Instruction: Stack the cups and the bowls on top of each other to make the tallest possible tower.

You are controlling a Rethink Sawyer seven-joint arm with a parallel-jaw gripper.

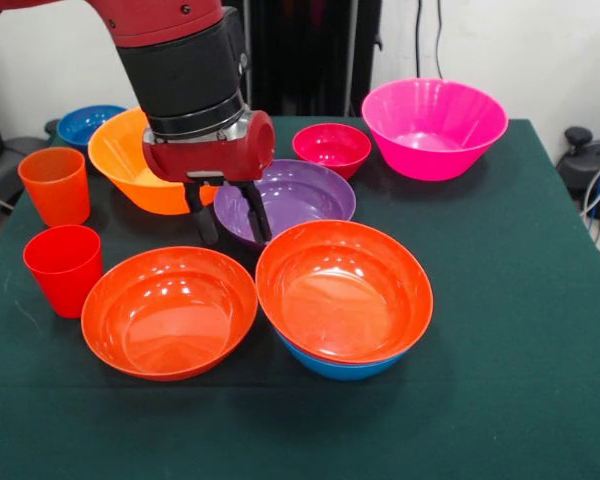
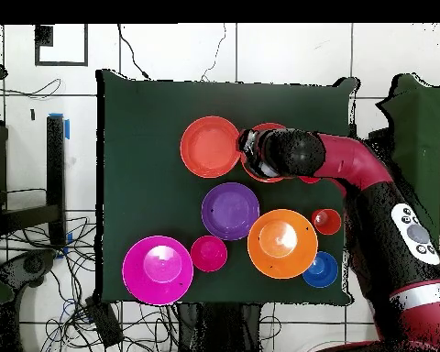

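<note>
My gripper point(image 1: 228, 215) is open and empty, with the fingers pointing down. It hangs in front of the near-left rim of the purple bowl point(image 1: 298, 195), above the left red-orange bowl point(image 1: 168, 312). Whether it touches either bowl I cannot tell. The tower point(image 1: 343, 290) is the other red-orange bowl nested in the medium blue bowl point(image 1: 340, 368). The ribbed orange cup point(image 1: 55, 185) and the red cup point(image 1: 63, 268) stand at the left. In the overhead view the arm's end point(image 2: 253, 151) covers most of one red-orange bowl, beside the tower point(image 2: 210, 147).
The yellow-orange bowl point(image 1: 125, 160) stands behind the arm, with the small blue bowl point(image 1: 88, 123) behind it. The small magenta bowl point(image 1: 331, 148) and the large pink bowl point(image 1: 435, 127) stand at the back right. The green table cloth point(image 1: 520, 330) ends at the right.
</note>
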